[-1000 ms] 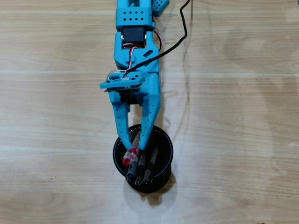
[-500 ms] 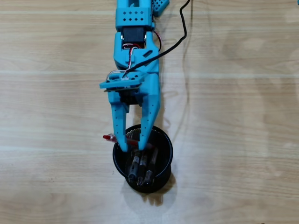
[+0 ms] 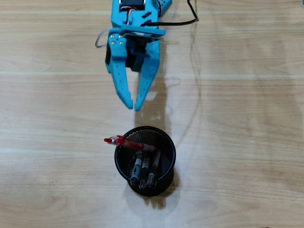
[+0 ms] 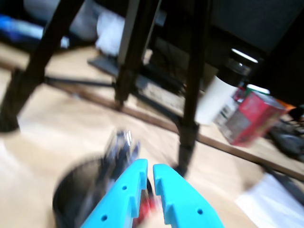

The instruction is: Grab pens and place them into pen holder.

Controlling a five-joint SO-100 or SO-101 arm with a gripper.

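In the overhead view the black mesh pen holder (image 3: 174,152) stands at the lower middle of the wooden table. Three black pens (image 3: 144,167) lean inside it. The red pen (image 3: 124,141) lies tilted across its rim, one end sticking out over the left side. My blue gripper (image 3: 133,107) hangs apart from the cup, further up the picture. Its jaws are nearly together and hold nothing. The wrist view is blurred: the gripper (image 4: 147,167) shows a narrow slit, with the holder (image 4: 71,190) and a red smear of the pen (image 4: 148,209) beyond it.
A black cable (image 3: 192,21) runs from the arm at the top of the overhead view. In the wrist view, dark tripod legs (image 4: 192,90) stand behind the cup, with a red box (image 4: 249,116) and a white cup (image 4: 213,97) further back.
The gripper let go of the red pen, which tipped over and now rests across the holder's rim. The arm then pulled back up and away from the cup, and its jaws closed.
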